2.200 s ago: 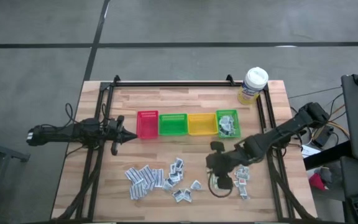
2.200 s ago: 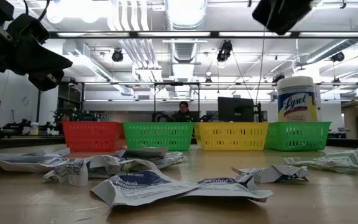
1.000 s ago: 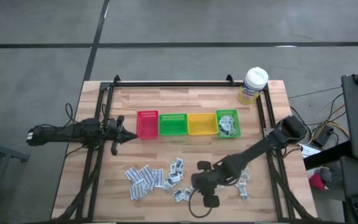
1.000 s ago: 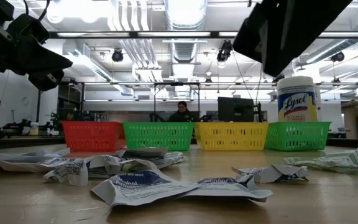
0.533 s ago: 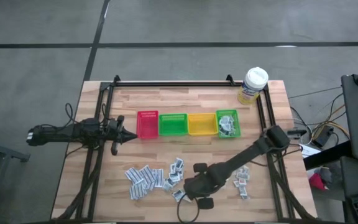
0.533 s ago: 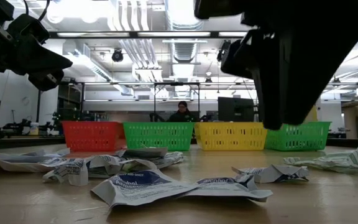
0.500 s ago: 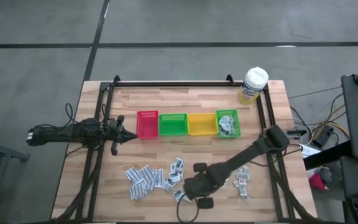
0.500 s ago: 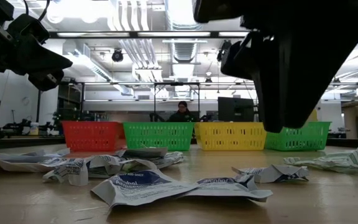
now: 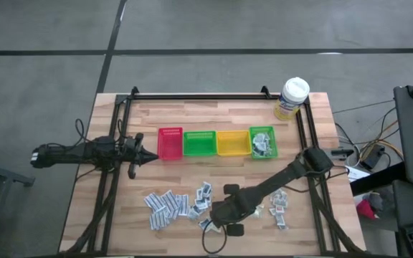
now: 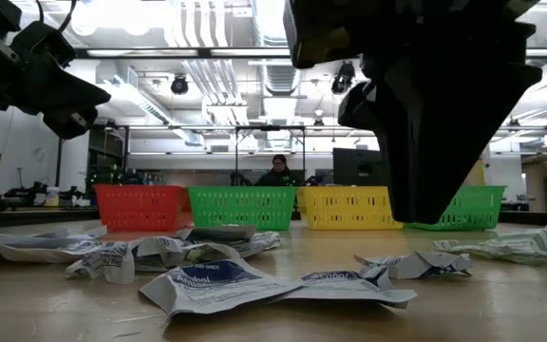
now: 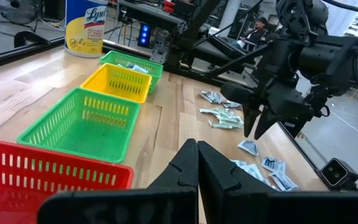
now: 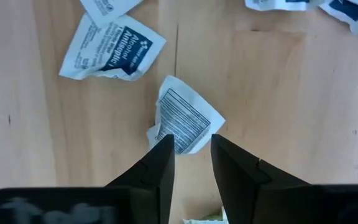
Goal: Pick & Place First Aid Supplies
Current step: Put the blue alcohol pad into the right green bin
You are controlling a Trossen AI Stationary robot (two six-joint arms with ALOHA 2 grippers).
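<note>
A sachet with a panel of fine print lies just beyond the right gripper's [image 12: 192,154] parted fingers [image 12: 157,168].

In the low view the right arm [image 10: 435,104] blocks the wipes tub and part of the green bin [image 10: 468,207], its fingertips plainly visible. From above, print on the sachets [image 9: 165,205] near the table's front edge is too small to read. A person [image 10: 279,173] behind the bins is indistinct.
</note>
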